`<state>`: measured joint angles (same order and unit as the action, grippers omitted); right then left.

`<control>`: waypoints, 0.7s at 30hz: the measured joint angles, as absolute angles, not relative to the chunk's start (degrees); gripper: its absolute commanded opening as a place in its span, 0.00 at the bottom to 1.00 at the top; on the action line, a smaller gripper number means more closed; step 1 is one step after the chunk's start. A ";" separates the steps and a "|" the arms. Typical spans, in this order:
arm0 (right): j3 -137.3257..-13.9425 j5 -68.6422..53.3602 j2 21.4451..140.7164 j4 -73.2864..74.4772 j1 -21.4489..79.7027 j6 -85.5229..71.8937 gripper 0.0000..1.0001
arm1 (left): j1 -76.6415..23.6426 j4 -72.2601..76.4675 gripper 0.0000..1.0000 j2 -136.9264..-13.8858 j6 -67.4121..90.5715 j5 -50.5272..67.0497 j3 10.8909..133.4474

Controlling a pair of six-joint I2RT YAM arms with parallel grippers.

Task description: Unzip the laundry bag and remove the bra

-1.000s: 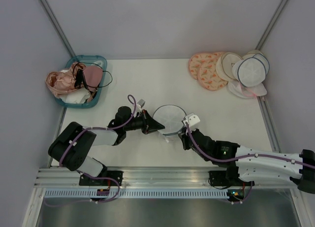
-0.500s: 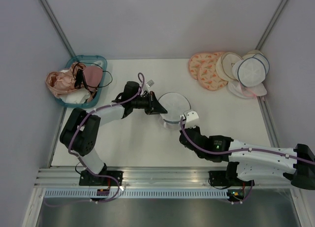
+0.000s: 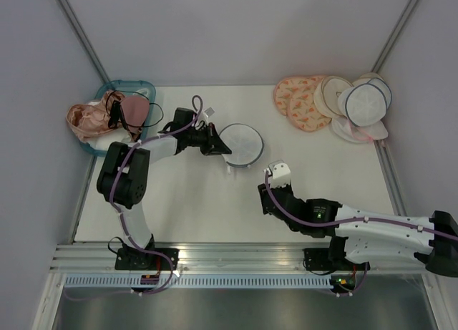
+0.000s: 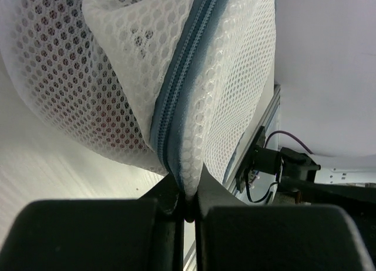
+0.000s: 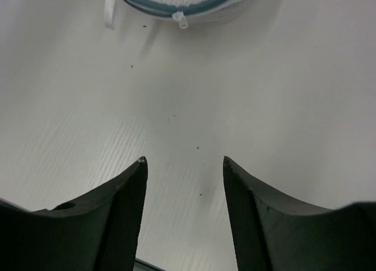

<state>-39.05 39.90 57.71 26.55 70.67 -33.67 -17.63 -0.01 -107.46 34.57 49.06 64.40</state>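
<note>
The white mesh laundry bag, a round dome trimmed with a blue zipper, has its seam pinched in the left gripper; the right gripper gapes empty.

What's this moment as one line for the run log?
left jaws: shut on laundry bag at zipper seam | right jaws: open, over table, apart from bag | zipper: looks closed
</note>
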 measured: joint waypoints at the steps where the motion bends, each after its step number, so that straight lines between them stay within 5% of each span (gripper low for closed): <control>1: -38.48 39.81 57.32 25.10 70.67 -33.01 0.66 | -17.87 0.01 0.02 -107.46 34.37 49.47 64.27; 9: -34.28 38.13 61.52 9.45 69.82 -27.64 0.65 | -18.48 12.86 0.02 -108.01 39.83 56.60 53.34; 16: -31.94 35.20 63.44 2.37 69.10 -25.65 0.60 | -18.50 53.01 0.02 -116.16 70.06 64.34 37.12; 21: -31.94 33.36 62.92 1.15 69.10 -25.30 0.57 | -18.68 67.83 0.02 -120.60 89.91 64.60 34.52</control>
